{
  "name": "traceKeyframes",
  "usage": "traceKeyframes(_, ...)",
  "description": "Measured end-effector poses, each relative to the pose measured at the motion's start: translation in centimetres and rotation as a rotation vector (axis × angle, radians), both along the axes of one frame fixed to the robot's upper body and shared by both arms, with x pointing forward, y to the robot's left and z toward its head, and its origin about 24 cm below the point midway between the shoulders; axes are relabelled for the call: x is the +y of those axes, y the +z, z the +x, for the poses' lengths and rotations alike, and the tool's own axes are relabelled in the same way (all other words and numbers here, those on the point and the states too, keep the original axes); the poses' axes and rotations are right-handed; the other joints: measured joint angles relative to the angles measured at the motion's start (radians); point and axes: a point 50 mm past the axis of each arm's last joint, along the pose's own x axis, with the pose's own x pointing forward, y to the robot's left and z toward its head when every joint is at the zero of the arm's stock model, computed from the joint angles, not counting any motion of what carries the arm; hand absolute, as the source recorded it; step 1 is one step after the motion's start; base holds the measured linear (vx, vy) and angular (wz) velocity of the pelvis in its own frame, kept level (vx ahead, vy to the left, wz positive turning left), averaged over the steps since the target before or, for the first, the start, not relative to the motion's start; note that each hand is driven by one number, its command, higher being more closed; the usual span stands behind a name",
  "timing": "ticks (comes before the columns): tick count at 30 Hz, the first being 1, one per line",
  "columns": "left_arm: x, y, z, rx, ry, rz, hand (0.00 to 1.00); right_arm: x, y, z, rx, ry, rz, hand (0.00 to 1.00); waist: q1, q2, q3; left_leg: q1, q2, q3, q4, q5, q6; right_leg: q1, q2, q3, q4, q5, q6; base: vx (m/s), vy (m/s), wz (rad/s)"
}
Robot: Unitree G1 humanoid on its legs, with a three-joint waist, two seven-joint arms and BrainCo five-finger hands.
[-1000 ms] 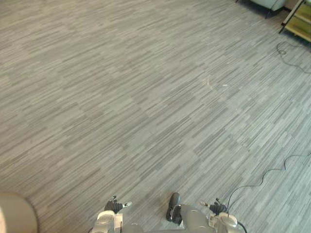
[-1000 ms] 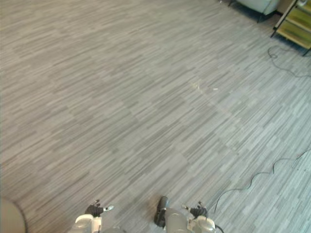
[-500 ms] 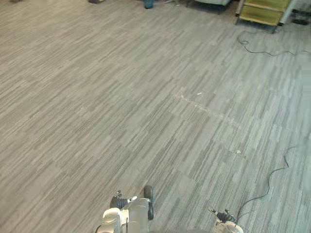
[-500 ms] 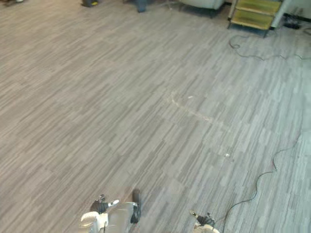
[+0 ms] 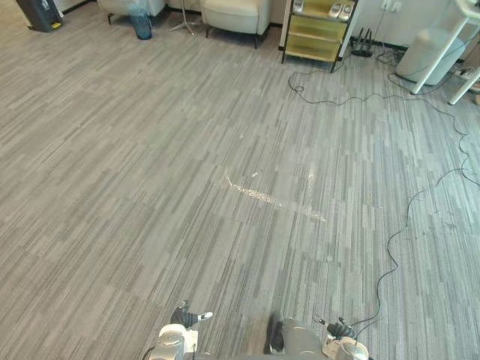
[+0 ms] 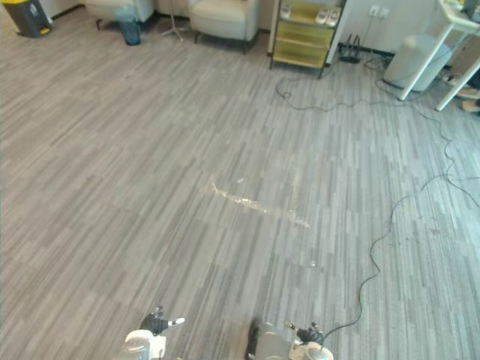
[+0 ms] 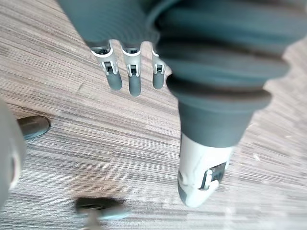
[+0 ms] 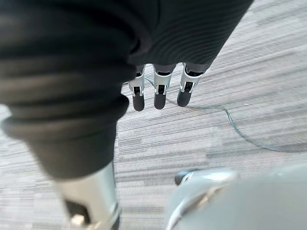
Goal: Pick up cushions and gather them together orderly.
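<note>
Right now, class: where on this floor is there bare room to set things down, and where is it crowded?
Bare: the carpet between the pale scuff and the armchair. Crowded: the far edge, with that armchair, the shelf unit and the white cylinder.

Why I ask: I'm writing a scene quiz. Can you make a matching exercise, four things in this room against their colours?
Things:
1. armchair
2. shelf unit
3. small bin
4. floor

Colours:
A. grey, striped
B. blue
C. cream
D. yellow-green

Pairs: 1-C, 2-D, 3-B, 4-A.
</note>
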Motion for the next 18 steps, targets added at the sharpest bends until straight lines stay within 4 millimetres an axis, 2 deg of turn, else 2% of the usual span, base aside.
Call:
traceKeyframes(1, 0.0, 0.0, 0.2, -0.006, 0.021, -0.005, 0.0, 0.0, 0.0, 0.0, -0.001, -0.01, 0.001, 0.0, -0.001, 0.006, 0.003, -0.045, 0.015, -0.013, 0.107, 0.017, -0.019, 0.016, 0.006, -0.001, -0.002, -0.015, -0.004, 0.46, -0.267, -0.13)
traceKeyframes(2, 0.1, 0.1, 0.3, -0.017, 0.061, -0.013, 0.0, 0.2, -0.1, -0.3, 0.006, -0.012, 0.006, 0.0, 0.0, 0.014, 0.007, -0.114, 0.043, -0.035, 0.294, 0.086, -0.019, 0.059, 0.021, 0.001, -0.016, -0.037, -0.013, 0.48, -0.254, -0.12)
traceKeyframes(3, 0.2, 0.1, 0.1, -0.02, 0.092, -0.017, 0.0, 0.4, -0.2, -0.5, 0.006, -0.017, 0.01, 0.0, 0.004, 0.007, 0.02, -0.167, 0.076, -0.044, 0.448, 0.149, -0.008, 0.121, 0.033, 0.007, -0.039, -0.053, -0.023, 0.54, -0.205, -0.35)
traceKeyframes(4, 0.6, 0.5, 0.5, -0.053, 0.104, -0.011, 0.0, 0.8, -0.1, -0.3, -0.013, -0.015, 0.014, 0.0, 0.013, 0.002, 0.036, -0.23, 0.11, -0.023, 0.666, 0.097, 0.035, 0.24, 0.051, 0.031, -0.075, -0.096, -0.033, 0.44, -0.151, -0.36)
traceKeyframes(6, 0.7, 0.6, 0.7, -0.07, 0.104, -0.006, 0.0, 1.2, -0.2, -0.6, -0.009, -0.014, 0.023, 0.0, 0.019, -0.006, 0.035, -0.275, 0.109, -0.001, 0.711, 0.068, 0.036, 0.293, 0.051, 0.05, -0.096, -0.125, -0.038, 0.37, -0.081, -0.45)
traceKeyframes(7, 0.5, 0.9, 1.1, -0.09, 0.092, -0.006, 0.0, 1.5, -0.2, -0.4, -0.018, -0.025, 0.04, 0.0, 0.031, -0.009, 0.03, -0.368, 0.091, 0.049, 0.651, 0.023, 0.052, 0.356, 0.052, 0.088, -0.144, -0.142, -0.031, 0.34, -0.064, -0.54)
traceKeyframes(8, 0.5, 0.9, 1.1, -0.093, 0.09, -0.007, 0.0, 1.5, -0.2, -0.4, -0.021, -0.032, 0.043, 0.0, 0.034, -0.009, 0.03, -0.385, 0.083, 0.061, 0.615, 0.014, 0.055, 0.367, 0.052, 0.097, -0.156, -0.142, -0.03, 0.35, -0.013, -0.63)
traceKeyframes(10, 0.4, 1.1, 1.7, -0.111, 0.084, -0.007, 0.0, 1.6, -0.2, 0.0, -0.028, -0.051, 0.052, 0.0, 0.041, -0.007, 0.028, -0.442, 0.022, 0.092, 0.354, 0.01, 0.055, 0.405, 0.044, 0.133, -0.21, -0.145, -0.019, 0.43, 0.063, -0.53)
traceKeyframes(11, 0.3, 1.1, 1.7, -0.108, 0.068, -0.005, 0.0, 1.4, -0.2, 0.0, -0.027, -0.062, 0.051, 0.0, 0.046, -0.007, 0.028, -0.454, -0.026, 0.084, 0.143, 0.047, 0.044, 0.429, 0.036, 0.152, -0.244, -0.152, -0.008, 0.5, 0.102, -0.6)
traceKeyframes(12, 0.1, 1.1, 1.7, -0.107, 0.043, -0.004, 0.0, 1.2, -0.2, -0.2, -0.026, -0.079, 0.048, 0.0, 0.052, -0.002, 0.025, -0.461, -0.057, 0.079, -0.048, 0.113, 0.024, 0.456, 0.034, 0.171, -0.28, -0.159, 0.005, 0.57, 0.156, -0.62)
traceKeyframes(13, 0.0, 1.1, 1.9, -0.111, 0.025, -0.003, 0.0, 0.9, -0.2, -0.3, -0.023, -0.092, 0.042, 0.0, 0.058, 0.002, 0.021, -0.473, -0.069, 0.069, -0.127, 0.182, 0.024, 0.479, 0.037, 0.188, -0.307, -0.167, 0.021, 0.62, 0.203, -0.72)
traceKeyframes(14, 0.2, 1.1, 1.7, -0.106, 0.019, 0.002, 0.0, 1.1, -0.3, -0.5, -0.01, -0.095, 0.047, 0.0, 0.067, -0.018, 0.014, -0.473, -0.091, 0.052, -0.103, 0.262, 0.08, 0.507, 0.019, 0.215, -0.321, -0.178, 0.038, 0.79, 0.221, -0.5)
traceKeyframes(15, 0.7, 1.2, 2.0, -0.107, 0.005, 0.019, 0.0, 1.6, -0.6, -0.8, 0.006, -0.099, 0.064, 0.0, 0.055, -0.049, -0.003, -0.473, -0.13, 0.056, -0.084, 0.212, 0.126, 0.518, -0.014, 0.222, -0.31, -0.181, 0.043, 0.69, 0.165, -0.25)
traceKeyframes(16, 0.5, 1.2, 2.2, -0.107, -0.004, 0.017, 0.0, 1.7, -0.6, -0.8, 0.004, -0.105, 0.067, 0.0, 0.047, -0.061, -0.007, -0.475, -0.141, 0.058, -0.046, 0.193, 0.157, 0.502, -0.034, 0.228, -0.258, -0.174, 0.055, 0.84, 0.184, 0.02)
traceKeyframes(17, 0.4, 1.2, 2.3, -0.112, -0.005, 0.012, 0.0, 1.9, -0.7, -1.3, 0.011, -0.117, 0.072, 0.0, 0.054, -0.067, -0.01, -0.46, -0.138, 0.081, 0.015, 0.146, 0.175, 0.479, -0.044, 0.262, -0.145, -0.156, 0.082, 0.68, 0.162, -0.04)
traceKeyframes(18, 0.4, 1.2, 2.3, -0.109, -0.005, 0.011, 0.0, 2.0, -0.8, -1.4, 0.014, -0.122, 0.078, 0.0, 0.055, -0.066, -0.01, -0.44, -0.138, 0.085, 0.034, 0.128, 0.191, 0.461, -0.042, 0.282, -0.071, -0.13, 0.092, 0.66, 0.173, -0.14)
